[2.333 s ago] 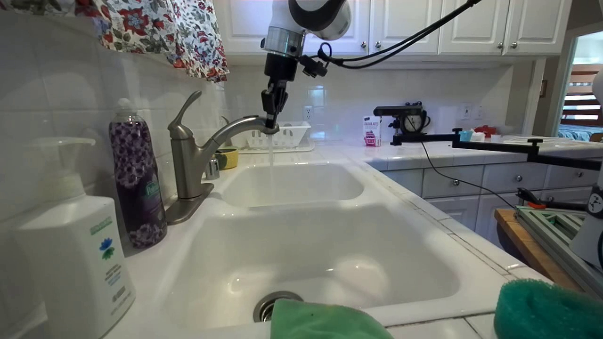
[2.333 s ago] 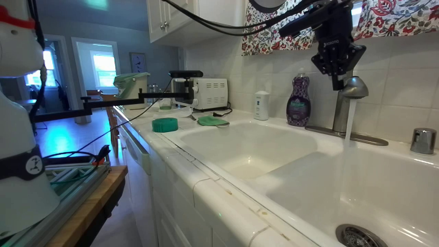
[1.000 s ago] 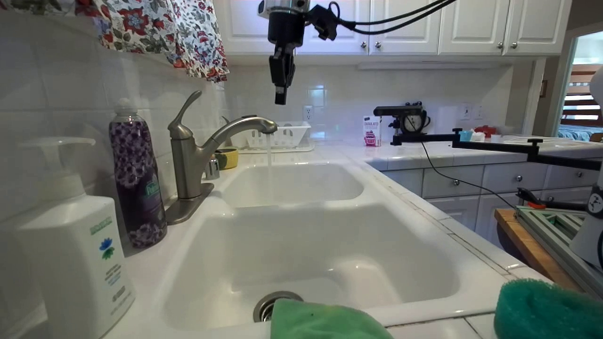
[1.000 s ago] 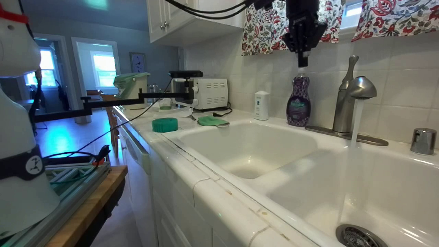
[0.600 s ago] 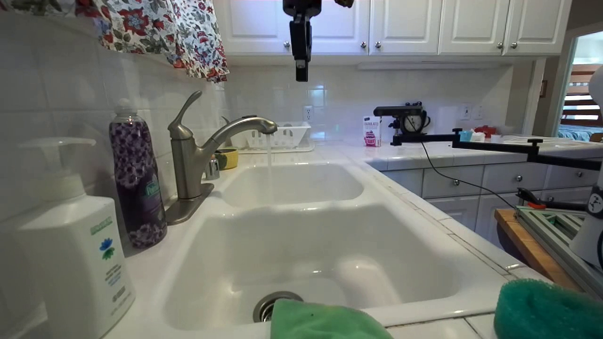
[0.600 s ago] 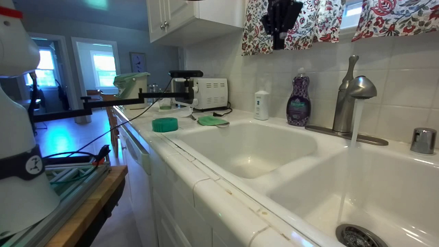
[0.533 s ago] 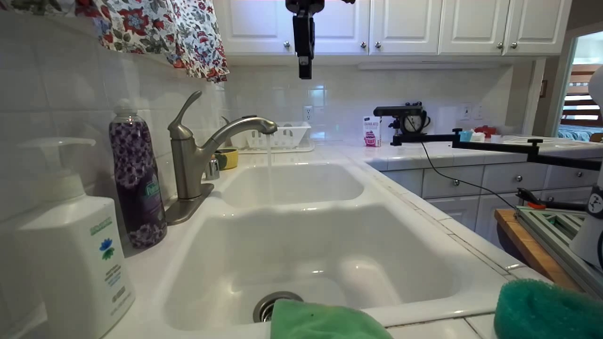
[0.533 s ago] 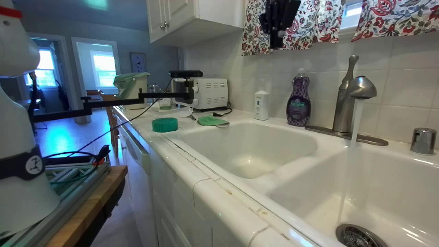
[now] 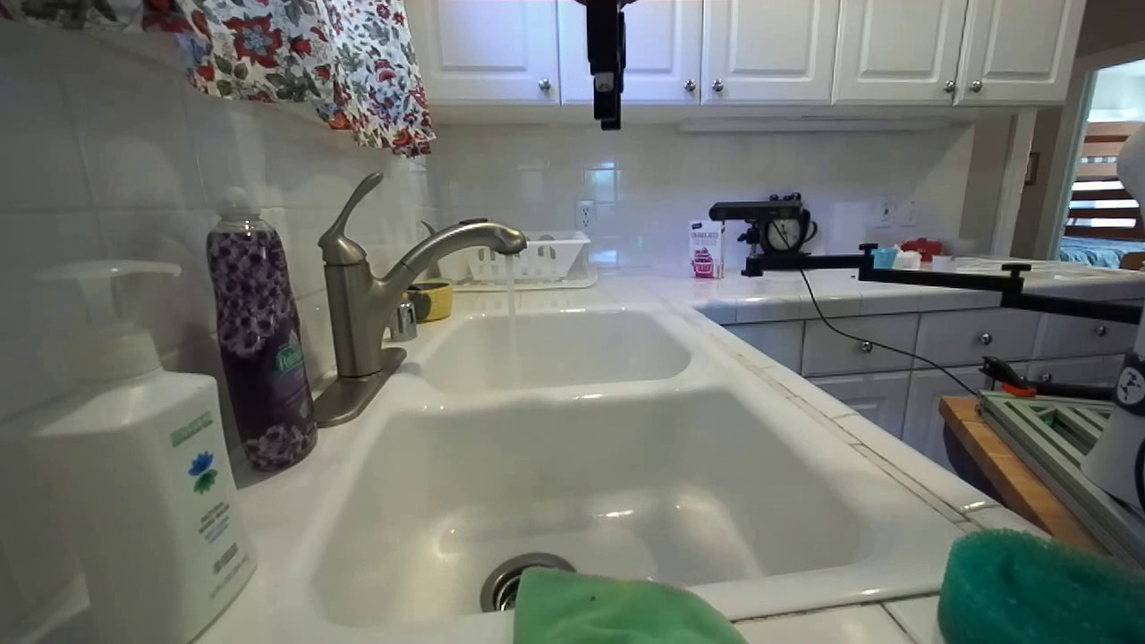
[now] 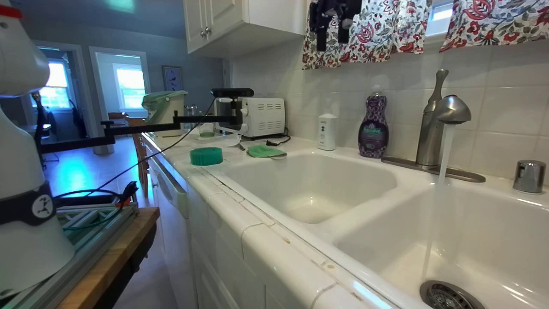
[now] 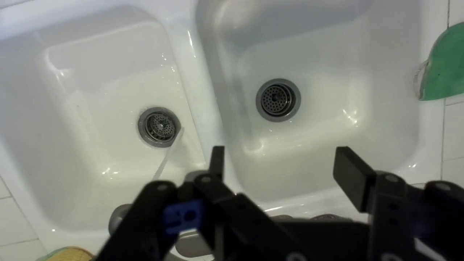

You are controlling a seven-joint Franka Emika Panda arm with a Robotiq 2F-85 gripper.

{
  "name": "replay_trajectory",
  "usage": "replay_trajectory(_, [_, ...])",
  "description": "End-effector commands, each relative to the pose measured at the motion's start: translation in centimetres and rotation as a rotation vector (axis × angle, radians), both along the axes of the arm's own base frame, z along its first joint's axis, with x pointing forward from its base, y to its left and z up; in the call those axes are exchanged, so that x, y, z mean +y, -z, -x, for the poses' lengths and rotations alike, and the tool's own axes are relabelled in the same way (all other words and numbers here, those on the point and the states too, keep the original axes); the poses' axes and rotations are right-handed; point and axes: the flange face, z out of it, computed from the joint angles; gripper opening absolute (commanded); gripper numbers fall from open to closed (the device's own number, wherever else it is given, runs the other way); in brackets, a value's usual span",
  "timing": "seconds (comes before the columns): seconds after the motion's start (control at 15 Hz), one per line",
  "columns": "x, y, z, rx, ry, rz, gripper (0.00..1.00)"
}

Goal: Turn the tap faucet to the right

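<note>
- High above the sink (image 9: 644,438), our gripper (image 11: 279,161) hangs pointing down; fingers (image 11: 217,161) spread wide, nothing between them.
- Tap faucet (image 9: 356,309): upright at the back edge of the sink, well apart from our fingers.
- Spout (image 10: 452,111) reaches over the sink's right-hand basin (image 11: 90,94), right as seen from our base (image 10: 30,253) in front of the sink. Water (image 10: 446,146) is running from it into that basin.
- Lever (image 10: 437,88) rises from the top of the faucet; nothing of ours touches it.
- Step, our read: the turn looks done. Spout sits on the side of the sink the task asks for, and we're off the metal. We'd call it the finishing stage; whether a fuller swing is wanted, we can't tell.
- Next move, our judgement: no more contact needed. Withdraw high, toward the front of the sink, clear of spout and lever.
- If more swing is wanted: bring the fingers together, drop in beside the spout's left flank, push sideways toward the sink's right end. Low force, lever left alone.
</note>
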Motion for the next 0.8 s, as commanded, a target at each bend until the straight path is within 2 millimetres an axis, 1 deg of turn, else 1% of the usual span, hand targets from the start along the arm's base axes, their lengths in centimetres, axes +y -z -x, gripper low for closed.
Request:
replay_trajectory(0.0, [0.3, -0.5, 1.9, -0.018, 0.026, 0.003, 1.00])
replay_trajectory(0.07, [0.1, -0.4, 0.7, -0.003, 0.003, 0.001, 0.93])
replay_trajectory(0.13, [0.2, -0.6, 1.0, -0.006, 0.005, 0.001, 1.00])
replay_trajectory(0.27, [0.3, -0.7, 1.4, -0.008, 0.006, 0.002, 1.00])
replay_trajectory(0.73, [0.3, -0.7, 1.4, -0.007, 0.010, 0.002, 1.00])
